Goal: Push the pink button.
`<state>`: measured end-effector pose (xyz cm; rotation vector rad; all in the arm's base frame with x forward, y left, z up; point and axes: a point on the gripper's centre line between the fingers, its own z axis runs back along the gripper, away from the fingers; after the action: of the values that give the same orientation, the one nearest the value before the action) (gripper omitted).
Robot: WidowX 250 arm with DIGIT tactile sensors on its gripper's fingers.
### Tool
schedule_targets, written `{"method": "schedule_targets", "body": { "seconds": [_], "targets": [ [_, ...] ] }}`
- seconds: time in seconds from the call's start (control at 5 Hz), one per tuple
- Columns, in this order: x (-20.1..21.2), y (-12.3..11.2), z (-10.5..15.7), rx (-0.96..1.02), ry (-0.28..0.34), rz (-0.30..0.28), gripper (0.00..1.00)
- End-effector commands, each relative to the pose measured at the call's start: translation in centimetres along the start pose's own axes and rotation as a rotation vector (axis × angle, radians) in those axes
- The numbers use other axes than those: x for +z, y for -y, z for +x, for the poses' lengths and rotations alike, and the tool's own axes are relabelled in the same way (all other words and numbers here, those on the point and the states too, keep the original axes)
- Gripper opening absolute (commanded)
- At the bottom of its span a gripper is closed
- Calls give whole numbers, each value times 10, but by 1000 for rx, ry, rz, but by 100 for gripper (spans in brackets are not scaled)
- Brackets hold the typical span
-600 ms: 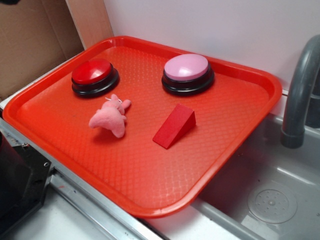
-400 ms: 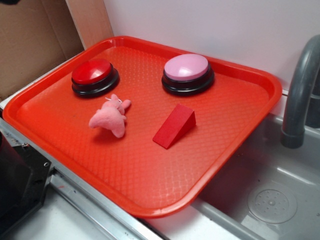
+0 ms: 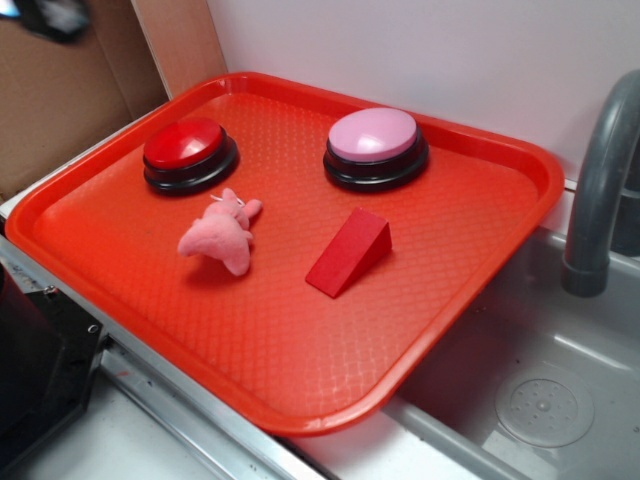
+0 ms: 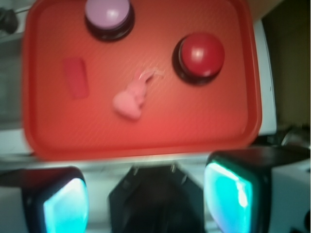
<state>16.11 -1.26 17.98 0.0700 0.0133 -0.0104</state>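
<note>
Pale pink glossy domed button on black round base point(image 3: 375, 147) sits at tray's far side, near wall; you see it at top left in wrist view point(image 4: 108, 17). Wrist view shows your hand point(image 4: 146, 199): teal-padded fingers point(image 4: 65, 206) spread apart, empty, off textured red plastic tray point(image 3: 300, 340). Both views show grey faucet point(image 3: 600, 190). Red-capped button point(image 3: 188, 152), pink plush toy point(image 3: 220, 233), red wedge block point(image 3: 348, 252) lie between.
</note>
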Motion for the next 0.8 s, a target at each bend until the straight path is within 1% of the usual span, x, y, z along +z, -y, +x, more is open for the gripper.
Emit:
{"method": "schedule_targets", "body": {
  "seconds": [0.0,0.2,0.4,0.6],
  "targets": [
    [-62,32,100,-94,77,-32,100],
    [-73,25,125,-74,88,-45,100],
    [-76,20,153,-63,134,-34,100],
    [-80,28,171,-64,161,-31,100]
  ]
}}
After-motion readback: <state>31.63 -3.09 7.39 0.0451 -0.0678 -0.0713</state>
